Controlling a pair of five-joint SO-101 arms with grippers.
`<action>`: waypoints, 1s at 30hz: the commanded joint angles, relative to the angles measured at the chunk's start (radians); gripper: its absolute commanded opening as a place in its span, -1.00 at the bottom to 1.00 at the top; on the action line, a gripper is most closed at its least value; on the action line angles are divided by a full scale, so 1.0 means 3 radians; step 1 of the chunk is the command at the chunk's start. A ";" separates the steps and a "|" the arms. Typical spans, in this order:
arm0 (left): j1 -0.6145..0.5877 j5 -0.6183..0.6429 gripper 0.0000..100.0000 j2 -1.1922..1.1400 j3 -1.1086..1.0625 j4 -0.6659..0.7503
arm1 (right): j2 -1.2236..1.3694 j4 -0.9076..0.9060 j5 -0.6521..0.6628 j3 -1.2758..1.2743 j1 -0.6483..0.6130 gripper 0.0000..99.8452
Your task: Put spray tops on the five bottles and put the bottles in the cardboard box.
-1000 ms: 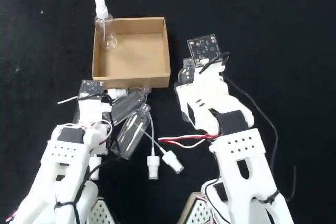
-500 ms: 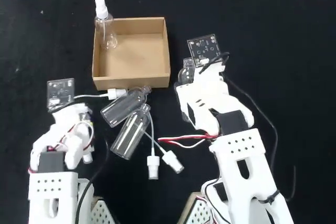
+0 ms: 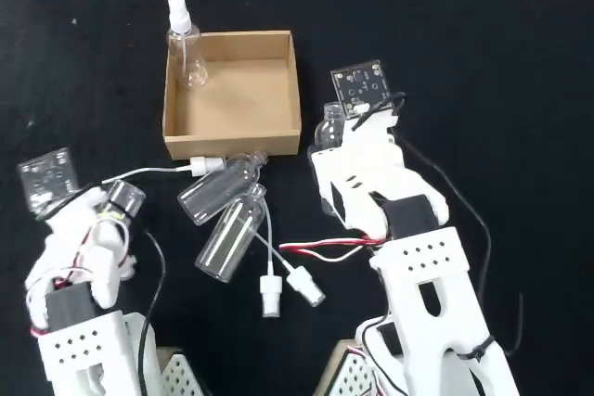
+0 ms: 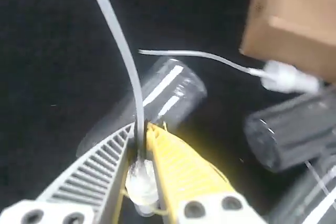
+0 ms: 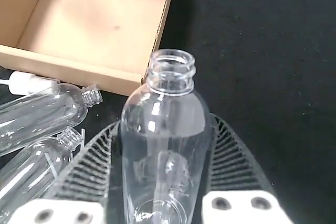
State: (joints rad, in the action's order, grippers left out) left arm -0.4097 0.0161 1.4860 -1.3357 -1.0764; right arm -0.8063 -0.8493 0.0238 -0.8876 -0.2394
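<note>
My left claw (image 4: 140, 129) is nearly closed, pinching the tube of a spray top (image 4: 139, 184), just by its head, between its fingers. The spray top's thin tube (image 4: 123, 51) sticks straight out past the fingertips, so the tube end leads. A clear bottle (image 4: 157, 95) lies just beyond those fingertips.

From the high view, two uncapped bottles (image 3: 223, 210) lie side by side on the table (image 3: 483, 62), between my arms. Two loose spray tops (image 3: 288, 287) lie in front of them.

Beyond those, well apart from my left claw and to its right, my right claw (image 5: 164, 124) is clamped round the body of another bottle (image 5: 168, 93). That bottle's long axis runs out along the fingers. Its open mouth (image 5: 169, 61) points away from the wrist, just beside the near right corner of the cardboard box (image 3: 232, 141).

I judge the next move is this: my left claw goes on leftward, away from that mouth, and soon opens.

Farthest off, one capped bottle (image 3: 184, 48) stands in the box's far left corner.
</note>
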 commanded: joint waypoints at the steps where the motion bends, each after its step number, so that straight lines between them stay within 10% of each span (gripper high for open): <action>1: -0.0437 0.0015 -0.94 0.0143 0.0054 -0.0087 | -0.0125 0.0072 0.0010 0.0033 0.0082 -0.81; 17: -0.1506 -0.0378 -0.93 0.1074 -0.0437 -0.0430 | -0.0125 0.0072 0.0010 0.0028 0.0082 -0.81; 24: -0.2064 -0.0348 -0.43 0.1120 -0.0601 -0.0430 | -0.0125 0.0087 0.0010 0.0003 0.0082 -0.81; 30: -0.2458 -0.0419 -0.41 0.1110 -0.0580 -0.0430 | -0.0125 0.0087 0.0010 -0.0003 0.0082 -0.81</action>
State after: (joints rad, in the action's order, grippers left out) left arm -1.0879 -0.0882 1.8159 -1.5275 -1.2022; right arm -0.8063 -0.8493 0.0238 -0.8938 -0.2394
